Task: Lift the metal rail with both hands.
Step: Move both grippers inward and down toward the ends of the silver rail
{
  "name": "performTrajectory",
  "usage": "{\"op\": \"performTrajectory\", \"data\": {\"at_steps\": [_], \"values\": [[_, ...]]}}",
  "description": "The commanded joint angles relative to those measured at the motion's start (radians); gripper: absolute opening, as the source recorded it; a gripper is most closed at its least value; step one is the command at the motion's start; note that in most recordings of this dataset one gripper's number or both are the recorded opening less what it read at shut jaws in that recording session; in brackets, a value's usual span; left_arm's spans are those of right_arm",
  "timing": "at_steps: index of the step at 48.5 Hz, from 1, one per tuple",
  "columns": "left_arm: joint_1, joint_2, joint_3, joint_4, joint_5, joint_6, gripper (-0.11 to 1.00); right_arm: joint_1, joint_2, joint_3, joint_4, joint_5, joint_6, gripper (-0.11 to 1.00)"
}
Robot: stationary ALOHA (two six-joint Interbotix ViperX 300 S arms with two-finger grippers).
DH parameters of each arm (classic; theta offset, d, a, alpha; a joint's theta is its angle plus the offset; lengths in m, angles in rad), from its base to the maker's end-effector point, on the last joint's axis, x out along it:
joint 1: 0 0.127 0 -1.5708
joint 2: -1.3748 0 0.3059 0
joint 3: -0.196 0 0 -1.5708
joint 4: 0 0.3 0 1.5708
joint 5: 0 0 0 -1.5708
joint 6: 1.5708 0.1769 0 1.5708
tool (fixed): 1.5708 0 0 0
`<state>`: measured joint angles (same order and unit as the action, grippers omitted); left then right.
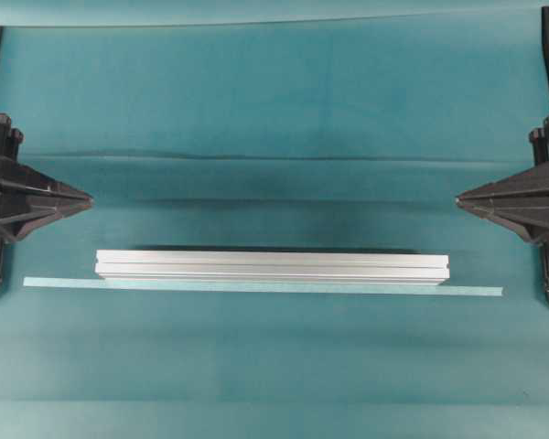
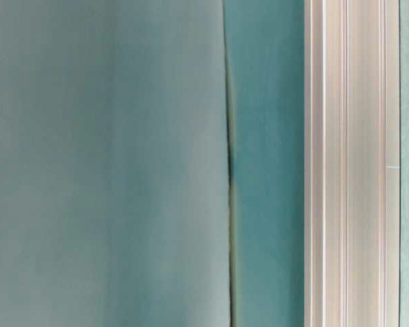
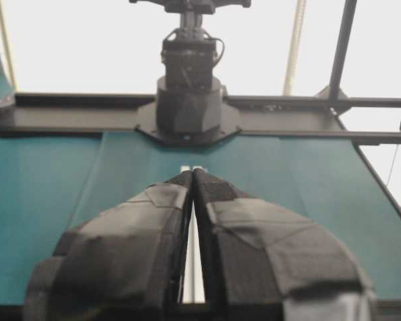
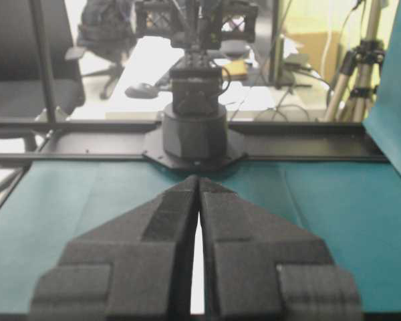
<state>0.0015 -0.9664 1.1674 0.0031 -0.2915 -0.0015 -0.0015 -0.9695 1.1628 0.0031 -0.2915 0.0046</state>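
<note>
Metal rail (image 1: 273, 265) lay flat mid-bench (image 1: 274, 110), touching tape strip (image 1: 476, 291) on its 6 o'clock side. Left fingers (image 1: 88, 198) at 9 o'clock, right fingers (image 1: 461, 198) at 3 o'clock: both closed, empty, clear of rail.

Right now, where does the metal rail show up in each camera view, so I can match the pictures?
Overhead view: the metal rail lies flat below centre, running left to right, just above the pale tape strip.
Table-level view: the rail runs top to bottom along the right side.
Left wrist view: the rail runs away behind the fingers, partly hidden.
Right wrist view: the rail shows low in the middle, partly hidden behind the fingers.
Shared landmark: the teal table cover.
</note>
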Motion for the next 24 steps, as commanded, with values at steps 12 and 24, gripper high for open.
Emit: {"op": "performTrajectory", "data": {"at_steps": [12,24], "values": [[0.037,0.078,-0.163,0.009,0.161,-0.11,0.0,-0.054,0.06,-0.144,0.184,0.325,0.101,0.06],[0.018,0.213,-0.357,0.011,0.442,-0.114,0.0,-0.086,0.155,-0.275,0.184,0.617,0.192,0.06]]}}
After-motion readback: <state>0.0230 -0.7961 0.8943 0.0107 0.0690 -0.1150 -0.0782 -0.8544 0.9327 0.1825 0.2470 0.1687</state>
